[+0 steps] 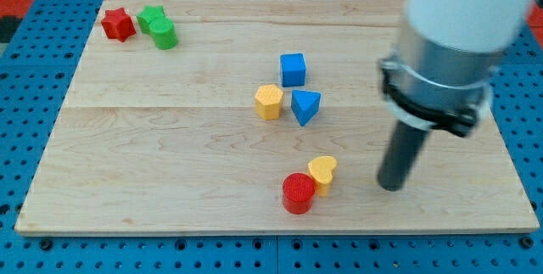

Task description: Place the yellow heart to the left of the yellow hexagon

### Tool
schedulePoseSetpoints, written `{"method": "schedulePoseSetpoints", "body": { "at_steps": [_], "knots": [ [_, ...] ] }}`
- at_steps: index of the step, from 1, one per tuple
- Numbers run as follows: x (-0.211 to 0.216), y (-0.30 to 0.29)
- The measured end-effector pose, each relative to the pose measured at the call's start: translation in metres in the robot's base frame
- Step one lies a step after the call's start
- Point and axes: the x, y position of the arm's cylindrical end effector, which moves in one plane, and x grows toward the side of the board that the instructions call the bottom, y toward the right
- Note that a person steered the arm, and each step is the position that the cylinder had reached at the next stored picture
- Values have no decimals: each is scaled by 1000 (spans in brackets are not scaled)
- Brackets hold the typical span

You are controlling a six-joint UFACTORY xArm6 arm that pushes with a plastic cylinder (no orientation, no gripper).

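The yellow heart lies near the view's bottom, touching a red cylinder on its lower left. The yellow hexagon sits at the board's middle, up and left of the heart. My tip rests on the board to the right of the yellow heart, a short gap away, not touching it. The rod rises up and right into the grey and white arm body.
A blue cube and a blue triangle stand right next to the yellow hexagon. A red star, a green star and a green cylinder cluster at the view's top left. The wooden board lies on a blue pegboard.
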Motion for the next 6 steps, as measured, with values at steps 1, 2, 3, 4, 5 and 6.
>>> {"method": "schedulePoseSetpoints", "body": {
  "at_steps": [1,2,3,4,5,6],
  "knots": [
    [15,-9],
    [10,-65],
    [-29,-118],
    [-66,-172],
    [-79,-187],
    [-88,-215]
  ]
}}
